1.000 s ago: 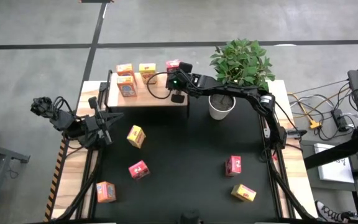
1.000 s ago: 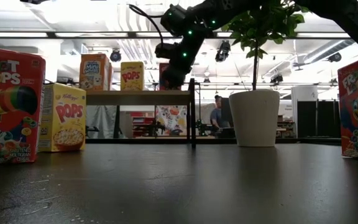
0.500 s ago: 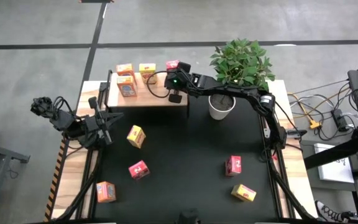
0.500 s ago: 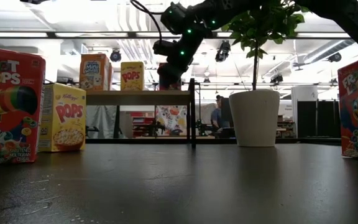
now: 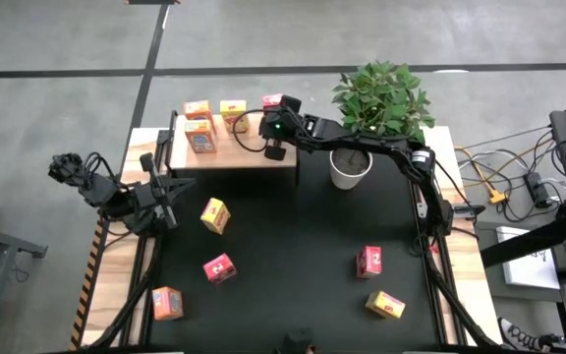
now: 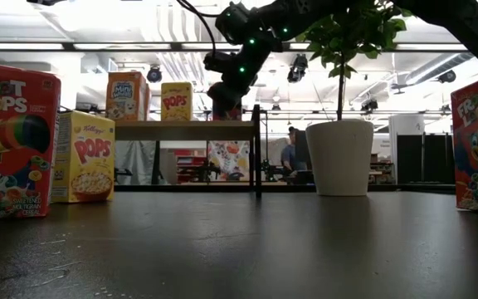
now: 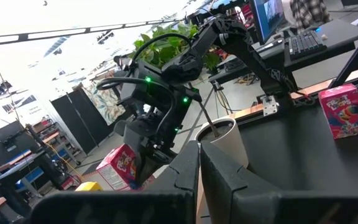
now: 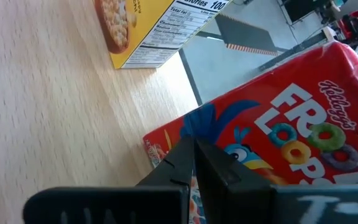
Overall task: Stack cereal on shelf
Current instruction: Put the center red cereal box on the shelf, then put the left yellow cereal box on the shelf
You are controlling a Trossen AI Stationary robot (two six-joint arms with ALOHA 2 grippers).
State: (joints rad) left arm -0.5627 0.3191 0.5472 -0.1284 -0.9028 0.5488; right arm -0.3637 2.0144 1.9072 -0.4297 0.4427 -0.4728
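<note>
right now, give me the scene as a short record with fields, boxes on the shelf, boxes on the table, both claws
shelf: light wood top, holds four boxes, orange box, another orange box standing upright, yellow box, red box
table: five more boxes and a plant pot
right claw: shut, over the shelf near the red box
left claw: shut, at the table's left edge

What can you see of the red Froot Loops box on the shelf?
The red Froot Loops box is small printed cardboard, with a white logo, coloured loops and a blue bird on its front. It stands at the right end of the shelf, on the light wood, apart from the yellow box. The shut right gripper sits just in front; contact is unclear.
</note>
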